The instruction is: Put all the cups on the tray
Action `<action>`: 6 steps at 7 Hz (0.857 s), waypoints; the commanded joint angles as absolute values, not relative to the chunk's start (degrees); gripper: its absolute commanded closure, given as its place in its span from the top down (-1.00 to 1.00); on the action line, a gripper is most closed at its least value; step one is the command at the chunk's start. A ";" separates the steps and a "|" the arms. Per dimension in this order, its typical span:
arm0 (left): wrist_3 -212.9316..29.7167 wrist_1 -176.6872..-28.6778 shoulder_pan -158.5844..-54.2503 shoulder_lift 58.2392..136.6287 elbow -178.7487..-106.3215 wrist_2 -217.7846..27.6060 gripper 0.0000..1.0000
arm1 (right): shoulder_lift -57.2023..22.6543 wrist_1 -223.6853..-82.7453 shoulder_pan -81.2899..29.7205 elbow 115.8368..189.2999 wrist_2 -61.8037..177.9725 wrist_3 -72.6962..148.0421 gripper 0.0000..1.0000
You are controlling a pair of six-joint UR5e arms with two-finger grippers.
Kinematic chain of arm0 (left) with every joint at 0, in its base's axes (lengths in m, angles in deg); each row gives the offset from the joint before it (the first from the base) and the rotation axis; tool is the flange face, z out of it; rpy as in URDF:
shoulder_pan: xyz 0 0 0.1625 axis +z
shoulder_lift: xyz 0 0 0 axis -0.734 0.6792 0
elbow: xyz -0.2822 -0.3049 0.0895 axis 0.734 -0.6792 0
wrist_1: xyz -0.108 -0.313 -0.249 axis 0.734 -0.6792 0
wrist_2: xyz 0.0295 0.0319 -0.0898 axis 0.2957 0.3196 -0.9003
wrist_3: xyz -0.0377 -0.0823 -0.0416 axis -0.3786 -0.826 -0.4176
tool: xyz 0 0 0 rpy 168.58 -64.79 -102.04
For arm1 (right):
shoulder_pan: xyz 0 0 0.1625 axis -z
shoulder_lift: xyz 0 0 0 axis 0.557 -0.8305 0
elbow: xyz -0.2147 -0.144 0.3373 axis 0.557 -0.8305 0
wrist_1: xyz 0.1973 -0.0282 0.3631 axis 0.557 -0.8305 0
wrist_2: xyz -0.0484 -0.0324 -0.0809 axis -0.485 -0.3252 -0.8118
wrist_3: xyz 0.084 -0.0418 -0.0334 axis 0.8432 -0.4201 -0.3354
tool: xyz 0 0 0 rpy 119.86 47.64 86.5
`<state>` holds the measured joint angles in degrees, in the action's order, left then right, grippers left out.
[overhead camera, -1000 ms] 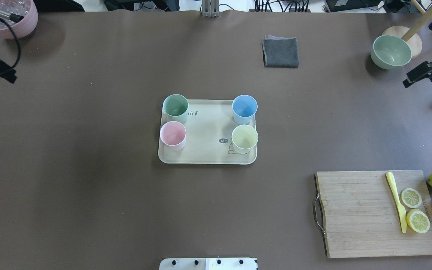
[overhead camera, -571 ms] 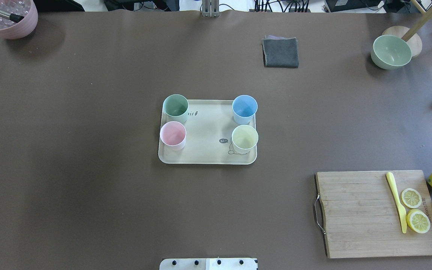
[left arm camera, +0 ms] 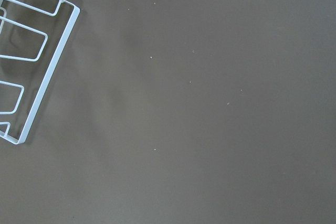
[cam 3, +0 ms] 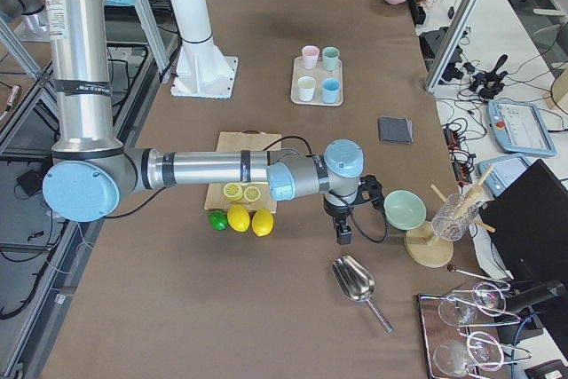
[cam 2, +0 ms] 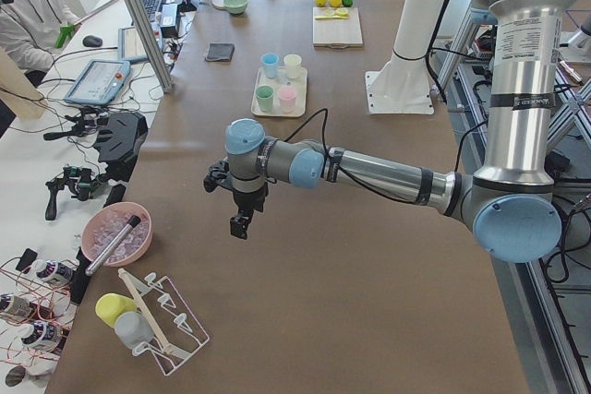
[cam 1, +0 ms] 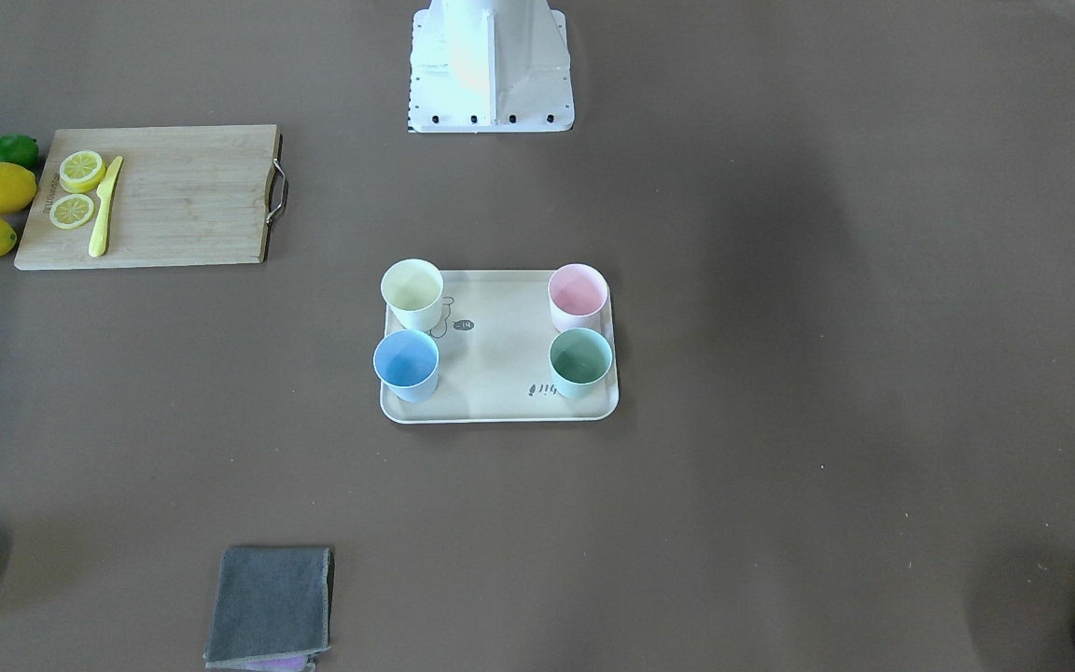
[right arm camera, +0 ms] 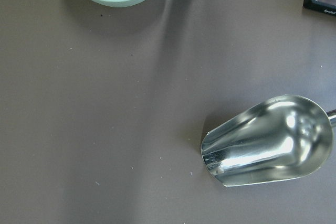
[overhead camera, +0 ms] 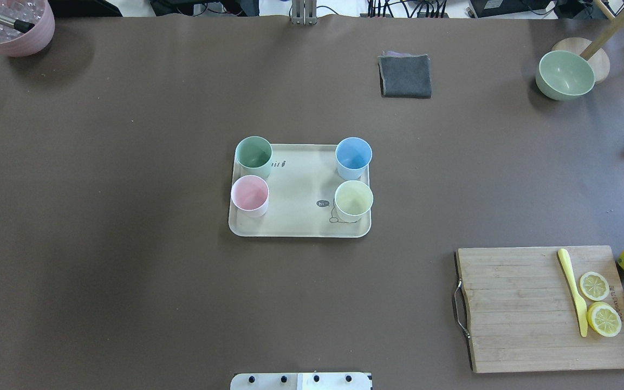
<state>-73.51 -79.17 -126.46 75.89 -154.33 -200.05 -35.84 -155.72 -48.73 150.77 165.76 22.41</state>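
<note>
Four cups (overhead camera: 253,153) fill the tray (overhead camera: 298,219) corners, so left claw (cam 2: 241,224) and right claw (cam 3: 343,234) hang aside; their spread cannot be told

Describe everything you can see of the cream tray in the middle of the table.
The tray is a flat cream-beige rectangle with rounded corners and a low raised rim, matte and plastic-looking. It lies flat on the brown table, near its middle. A small line drawing with a dark speech bubble shows toward the robot's right, dark script near the far left corner. Four cups stand upright on it, one near each corner: green cup, pink cup, blue cup, yellow cup. Nothing else touches it.
</note>
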 commanded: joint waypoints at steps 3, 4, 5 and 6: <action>-73.89 -80.18 -126.41 73.62 -155.72 -199.77 0.97 | -36.24 -155.48 -48.77 150.98 166.72 22.49 1.00; -73.89 -81.05 -126.50 73.45 -155.45 -200.03 0.97 | -36.06 -155.57 -48.77 150.98 166.72 22.49 1.00; -73.89 -80.71 -126.41 73.53 -155.19 -200.03 0.97 | -36.23 -155.74 -48.77 151.41 166.64 22.49 1.00; -73.98 -80.88 -126.32 74.23 -154.93 -200.03 0.97 | -36.41 -156.01 -48.94 151.42 166.72 22.49 1.00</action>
